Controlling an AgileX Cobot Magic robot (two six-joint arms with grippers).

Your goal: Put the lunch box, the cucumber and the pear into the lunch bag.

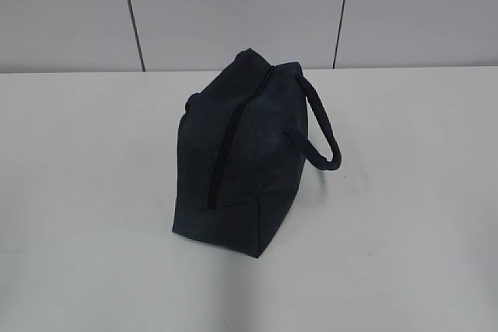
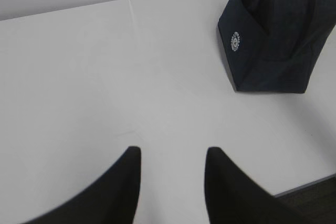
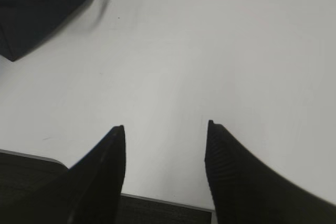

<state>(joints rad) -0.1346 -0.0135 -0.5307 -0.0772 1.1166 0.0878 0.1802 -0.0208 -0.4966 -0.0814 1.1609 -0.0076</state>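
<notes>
the lunch bag (image 1: 237, 157) stands upright near the middle of the white table (image 1: 85, 192), its flat base down and its narrow end turned toward the exterior camera. a long dark zipper (image 1: 227, 141) runs over its top ridge, from about 12 o'clock at the far peak down to about 6 o'clock near the base seam; the bag looks zipped shut along the stretch that shows. the padded loop handle (image 1: 323, 130) arches off its side toward 3 o'clock and hangs clear of the tabletop. behind the table rises a pale grey panelled wall (image 1: 233, 5) with thin dark seams.

in the left wrist view the bag sits at about 1 o'clock, well apart from the gripper, with a small white round logo (image 2: 235, 41) on the end panel facing that camera. the left gripper (image 2: 173, 166) hangs over bare table near the table's edge, its two dark fingers (image 2: 118, 187) parted by a moderate gap with only white surface between them; it holds nothing.

in the right wrist view only a corner of the bag shows, at about 10 o'clock, far from the gripper. the right gripper (image 3: 165, 145) sits over the table's near edge, its ribbed fingers (image 3: 236, 182) spread somewhat wider than the left pair, and nothing lies between them.
</notes>
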